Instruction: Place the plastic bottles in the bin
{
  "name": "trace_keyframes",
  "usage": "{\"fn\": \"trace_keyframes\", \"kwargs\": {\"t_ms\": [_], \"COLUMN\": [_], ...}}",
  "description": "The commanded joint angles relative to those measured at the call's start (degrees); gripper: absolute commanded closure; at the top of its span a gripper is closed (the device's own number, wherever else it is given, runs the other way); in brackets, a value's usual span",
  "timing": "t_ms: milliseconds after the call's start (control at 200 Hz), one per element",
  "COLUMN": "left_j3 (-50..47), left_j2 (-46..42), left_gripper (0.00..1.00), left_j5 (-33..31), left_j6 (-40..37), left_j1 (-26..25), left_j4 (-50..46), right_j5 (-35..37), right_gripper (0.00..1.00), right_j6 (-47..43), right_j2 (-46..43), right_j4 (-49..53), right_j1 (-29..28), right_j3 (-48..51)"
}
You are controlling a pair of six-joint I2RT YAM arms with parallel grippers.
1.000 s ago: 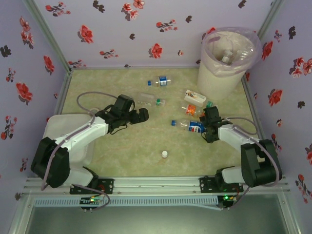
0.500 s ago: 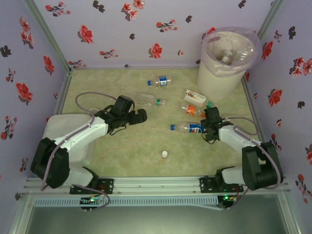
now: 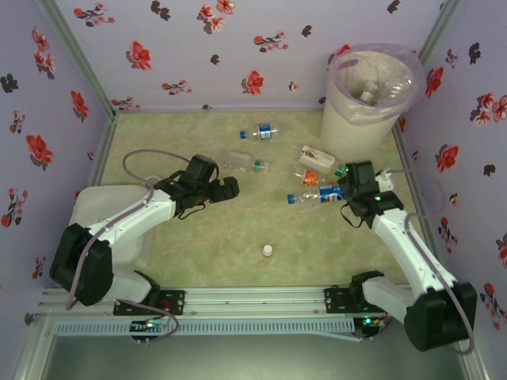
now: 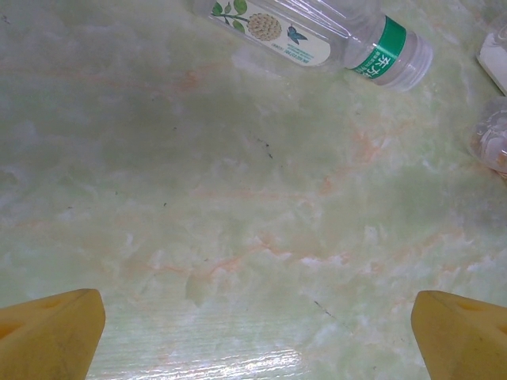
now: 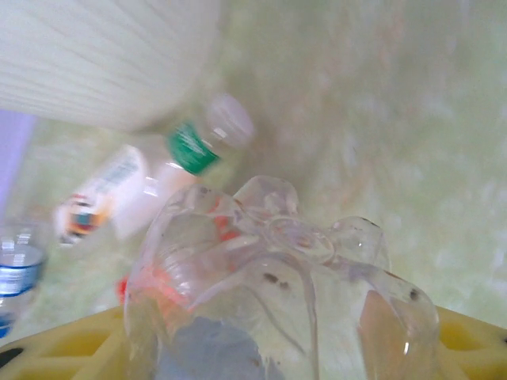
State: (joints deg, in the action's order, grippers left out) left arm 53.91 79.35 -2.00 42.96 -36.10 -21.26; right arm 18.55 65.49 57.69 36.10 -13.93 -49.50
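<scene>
My right gripper (image 3: 346, 191) is shut on a clear plastic bottle (image 3: 318, 195) with a red-and-blue label and blue cap, held off the table just in front of the bin (image 3: 371, 93). The right wrist view has that bottle's base (image 5: 277, 285) between the yellow fingers (image 5: 55, 348). The bin is a tall pale bucket with a pink bag and has bottles inside. My left gripper (image 3: 230, 188) stands open over bare table, its fingers (image 4: 49, 333) wide apart. Beyond it lies a green-capped bottle (image 4: 317, 36) (image 3: 247, 164). A blue-labelled bottle (image 3: 260, 131) lies further back.
A crushed white-and-orange bottle (image 3: 316, 157) with a green cap (image 5: 150, 186) and a small orange-capped bottle (image 3: 310, 179) lie near the bin's foot. A lone white cap (image 3: 268, 250) sits at the front centre. A flat white box (image 3: 103, 207) lies under the left arm.
My right gripper has risen and swung back and right toward the bin, taking the red-and-blue bottle off the table. The left arm has hardly moved.
</scene>
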Motion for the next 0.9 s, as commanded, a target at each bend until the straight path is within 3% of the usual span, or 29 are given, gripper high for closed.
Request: {"fn": "trace_keyframes", "kwargs": {"t_ms": [0,135,495,675,895], "left_j3": [0.89,2.85,4.90,2.76,0.34], "left_j2": [0.92,2.67,0.85,-2.86,-4.73], "left_gripper": [0.00,0.00,0.00,0.00,0.00], "left_j5": [-1.00,-1.02,-0.31,-1.90,-2.45], "left_j6": [-0.33,-3.29,-2.18,-1.98,-1.15], "left_j1": [-0.03,0.45,0.41,0.41,0.41], "left_j4": [1.79,1.01,-0.53,-2.12,-2.53], "right_j5": [9.20,11.44,18.00,13.21,7.71], "right_gripper": [0.60,0.64,0.81,0.86,0.93], "right_j6": [-15.31,-30.99,-68.40,-71.64,-75.08], "right_j2": [-4.12,-3.02,13.87,25.65,41.54], "right_j4": [7.71,5.58,-20.99,-27.26,-23.17], "right_j1": [-0.22,-0.24,1.14,7.26,11.01], "right_j3": [-9.70,-23.27,-50.61,-62.98,-78.13]}}
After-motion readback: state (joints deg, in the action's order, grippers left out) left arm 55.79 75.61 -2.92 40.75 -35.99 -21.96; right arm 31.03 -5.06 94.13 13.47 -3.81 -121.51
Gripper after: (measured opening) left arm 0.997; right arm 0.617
